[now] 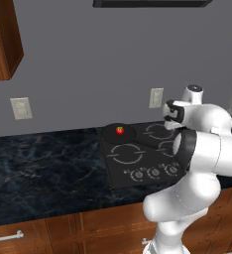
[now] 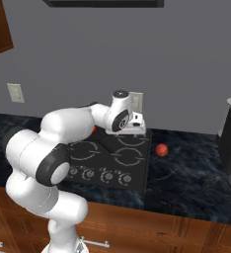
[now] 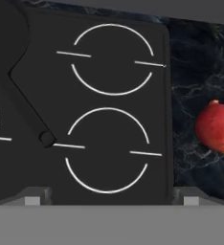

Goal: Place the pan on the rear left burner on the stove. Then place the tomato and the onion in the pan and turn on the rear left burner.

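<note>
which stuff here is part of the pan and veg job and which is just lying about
Part of the job:
pan
tomato, already in the pan
onion, on the counter right of the stove
stove knobs

Just lying about:
wall outlet
light switch

A flat black glass stove [image 1: 138, 158] is set into a dark marbled counter, with four pale ring markings and a row of small round knobs along its front edge. A round, shallow black pan [image 1: 117, 134] sits on the rear left burner, its short dark handle [image 3: 28, 110] angling across the glass. A small bright red tomato [image 1: 120, 130] with a green top rests inside the pan. A dull pinkish-red onion [image 2: 161, 150] lies on the counter just right of the stove.
</note>
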